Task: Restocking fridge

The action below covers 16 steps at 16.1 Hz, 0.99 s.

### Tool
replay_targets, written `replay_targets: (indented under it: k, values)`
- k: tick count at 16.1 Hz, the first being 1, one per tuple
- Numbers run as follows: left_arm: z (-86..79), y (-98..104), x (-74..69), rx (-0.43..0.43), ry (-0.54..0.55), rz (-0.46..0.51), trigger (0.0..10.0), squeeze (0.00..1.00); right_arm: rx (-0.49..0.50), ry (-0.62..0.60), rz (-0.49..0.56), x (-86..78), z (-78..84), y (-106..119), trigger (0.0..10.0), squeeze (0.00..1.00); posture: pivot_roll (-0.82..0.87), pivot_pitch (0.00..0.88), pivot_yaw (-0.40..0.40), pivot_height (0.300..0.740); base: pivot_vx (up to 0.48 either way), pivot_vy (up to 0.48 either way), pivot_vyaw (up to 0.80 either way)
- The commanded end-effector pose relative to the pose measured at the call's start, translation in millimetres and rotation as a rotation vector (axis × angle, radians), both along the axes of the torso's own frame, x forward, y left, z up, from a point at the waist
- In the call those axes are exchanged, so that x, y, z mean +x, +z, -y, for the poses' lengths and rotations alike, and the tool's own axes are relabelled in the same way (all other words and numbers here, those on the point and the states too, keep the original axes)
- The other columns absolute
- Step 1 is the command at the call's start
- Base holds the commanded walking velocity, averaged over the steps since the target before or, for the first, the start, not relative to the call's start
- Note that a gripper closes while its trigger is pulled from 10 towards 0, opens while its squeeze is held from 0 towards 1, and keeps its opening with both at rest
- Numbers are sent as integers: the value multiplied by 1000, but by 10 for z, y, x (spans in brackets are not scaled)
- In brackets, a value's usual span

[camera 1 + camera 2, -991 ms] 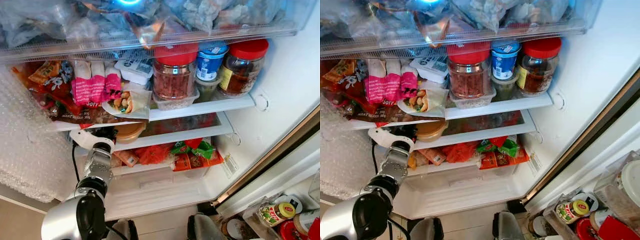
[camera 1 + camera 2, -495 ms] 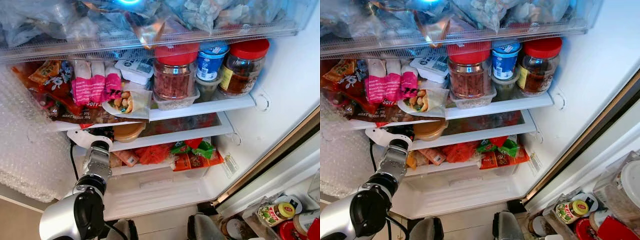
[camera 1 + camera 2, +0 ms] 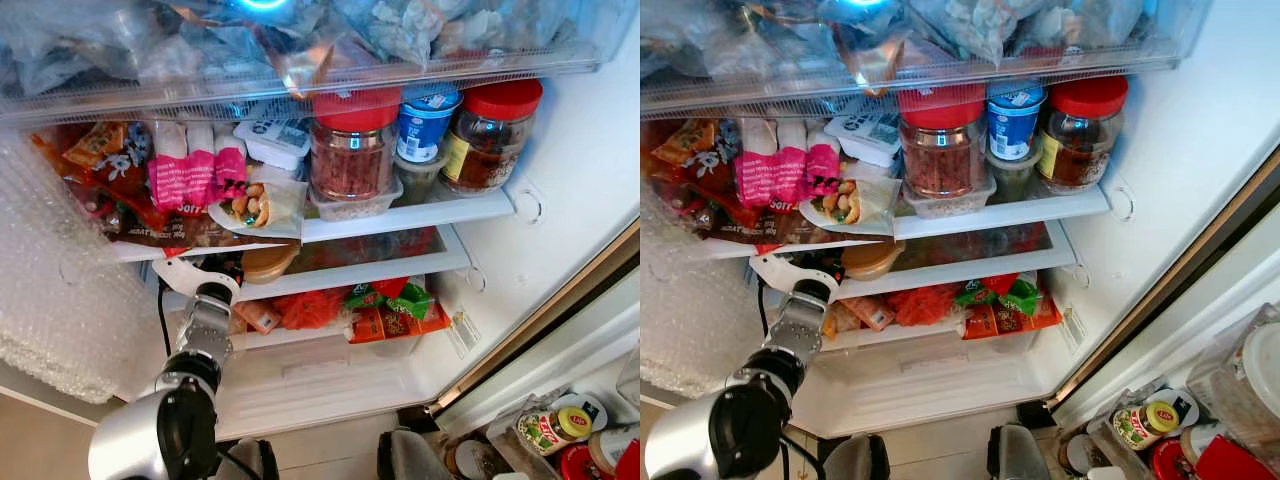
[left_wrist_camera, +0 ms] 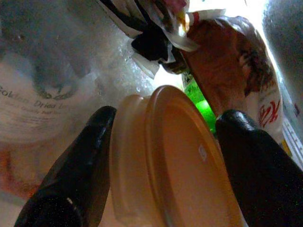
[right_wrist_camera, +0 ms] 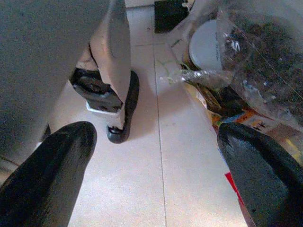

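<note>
In the left eye view, the left gripper (image 3: 232, 268) reached onto the fridge's middle shelf (image 3: 380, 268), where the tan lidded tub (image 3: 264, 264) sat at the shelf's left end beneath the crowded upper shelf (image 3: 420, 213).

The left wrist view showed the fingers (image 4: 80, 165) spread, one on each side of the tub (image 4: 175, 165); whether they pressed it, I could not tell. Setting it well probably meant sliding it level and deep before drawing straight back.

The right wrist view showed the right gripper (image 5: 156, 179) hanging idle, jaws apart, over a pale tiled floor (image 5: 142, 156).
</note>
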<state>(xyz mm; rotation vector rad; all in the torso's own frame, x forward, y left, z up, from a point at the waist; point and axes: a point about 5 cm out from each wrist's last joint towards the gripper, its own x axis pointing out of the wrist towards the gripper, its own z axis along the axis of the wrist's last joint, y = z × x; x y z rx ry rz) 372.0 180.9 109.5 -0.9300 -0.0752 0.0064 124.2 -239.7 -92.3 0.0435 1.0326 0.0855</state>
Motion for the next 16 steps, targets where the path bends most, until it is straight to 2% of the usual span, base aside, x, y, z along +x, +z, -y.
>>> replay_targets:
  k: [1,9,11,14,16]
  values:
    - [-2,30,-4,35,-21,31,10000,0,7,-20,-19,-71,-6,-25,10000,0,-164,88,25,636,0,0,0]
    - [59,39,-75,27,-71,76,10000,0,11,-22,-12,-33,-22,-19,10000,0,-146,93,31,636,0,0,0]
    - [93,-16,-131,10,-89,71,10000,0,11,-22,-11,-23,-21,-16,10000,0,-144,98,29,636,0,0,0]
    - [166,-163,-239,-66,-109,43,10000,0,9,-23,-10,-12,-17,-13,10000,0,-144,102,26,636,0,0,0]
    - [210,-223,-293,-63,-123,25,10000,0,8,-22,-10,-9,-15,-11,10000,0,-145,104,24,636,0,0,0]
